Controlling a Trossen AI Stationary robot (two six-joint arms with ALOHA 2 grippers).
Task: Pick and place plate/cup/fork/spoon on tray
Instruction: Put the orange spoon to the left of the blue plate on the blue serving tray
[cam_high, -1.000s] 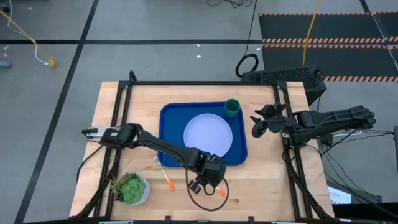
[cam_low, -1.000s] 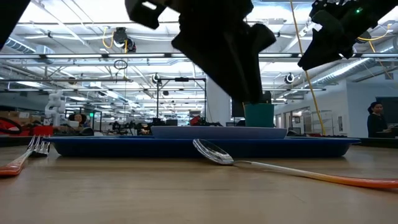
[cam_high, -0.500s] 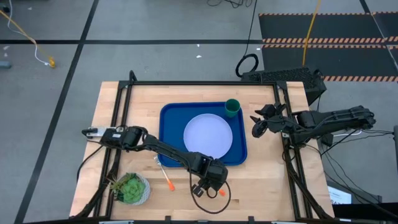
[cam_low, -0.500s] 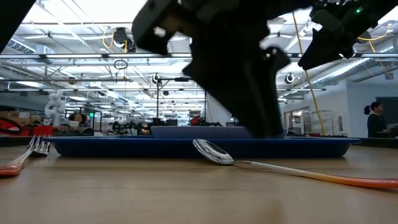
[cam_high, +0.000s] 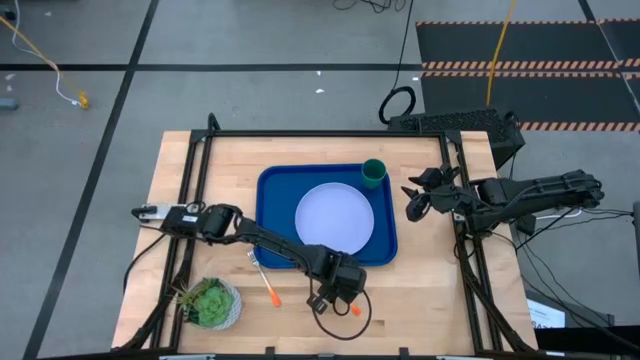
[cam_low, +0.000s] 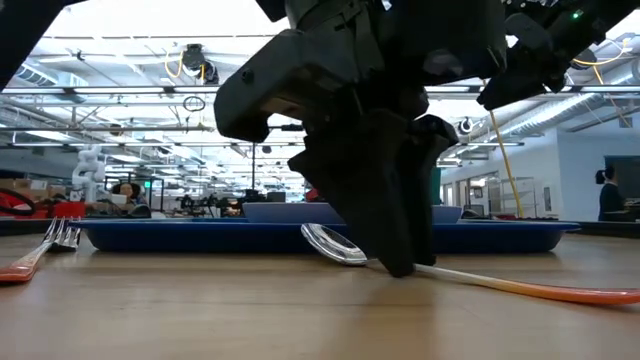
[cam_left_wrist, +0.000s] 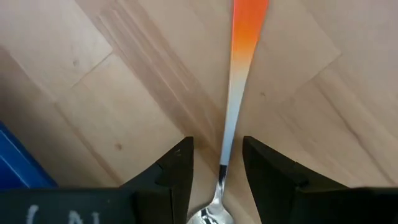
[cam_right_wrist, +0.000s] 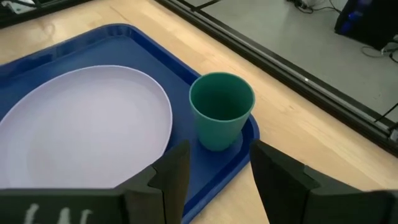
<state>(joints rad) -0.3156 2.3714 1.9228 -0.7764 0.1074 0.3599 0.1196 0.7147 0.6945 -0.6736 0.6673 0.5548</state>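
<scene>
Down at the table's front edge, the left gripper stands over the spoon, its fingers spread to either side of the metal neck and not yet pinching it. The spoon lies on the bare wood just in front of the tray, orange handle pointing away from it. The fork lies on the wood to the left, near a small white pot with a green plant. On the tray sit the plate and, at its far right corner, the cup. The right gripper waits beside the tray's right side, fingers apart and holding nothing, facing the cup.
</scene>
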